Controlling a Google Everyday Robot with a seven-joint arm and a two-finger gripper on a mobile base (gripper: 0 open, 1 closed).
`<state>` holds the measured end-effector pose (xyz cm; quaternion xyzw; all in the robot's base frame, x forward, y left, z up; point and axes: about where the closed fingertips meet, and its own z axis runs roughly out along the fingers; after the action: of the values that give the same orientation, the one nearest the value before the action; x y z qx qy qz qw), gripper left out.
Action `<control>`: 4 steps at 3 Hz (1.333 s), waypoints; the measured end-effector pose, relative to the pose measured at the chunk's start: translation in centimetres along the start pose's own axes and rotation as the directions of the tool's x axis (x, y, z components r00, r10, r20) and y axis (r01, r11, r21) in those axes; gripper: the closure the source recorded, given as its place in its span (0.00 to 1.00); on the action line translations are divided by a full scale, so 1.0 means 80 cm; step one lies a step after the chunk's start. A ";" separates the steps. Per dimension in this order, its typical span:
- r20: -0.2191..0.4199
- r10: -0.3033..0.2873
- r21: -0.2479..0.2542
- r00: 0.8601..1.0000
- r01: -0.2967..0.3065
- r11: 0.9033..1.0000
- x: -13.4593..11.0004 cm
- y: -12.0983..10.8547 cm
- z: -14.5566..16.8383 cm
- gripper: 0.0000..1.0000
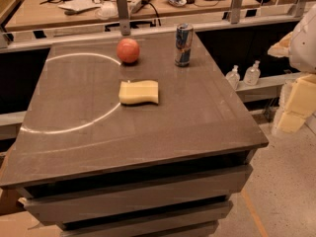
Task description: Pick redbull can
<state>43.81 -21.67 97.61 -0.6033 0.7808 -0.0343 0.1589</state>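
The redbull can (183,45) is slim, blue and silver, and stands upright near the far right corner of the dark table (148,132). My gripper (295,105) shows as pale yellowish parts at the right edge of the camera view, below the white arm (305,38). It is off the table's right side, well away from the can and lower in the picture, and it holds nothing that I can see.
A red ball (128,50) sits left of the can. A yellow sponge (139,92) lies mid-table. Two small clear bottles (244,75) stand on a ledge beyond the right edge. A rail and a cluttered desk (98,6) are behind the table.
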 end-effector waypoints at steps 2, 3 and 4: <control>0.083 0.064 0.007 0.995 -0.065 0.998 0.005 -0.011 0.000 0.00; 0.307 0.184 -0.052 0.934 -0.176 0.983 0.005 -0.036 0.017 0.00; 0.552 0.226 -0.056 0.803 -0.235 0.970 -0.001 -0.088 0.043 0.00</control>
<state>51.39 -22.99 96.14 -0.4869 0.7681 0.1553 0.3858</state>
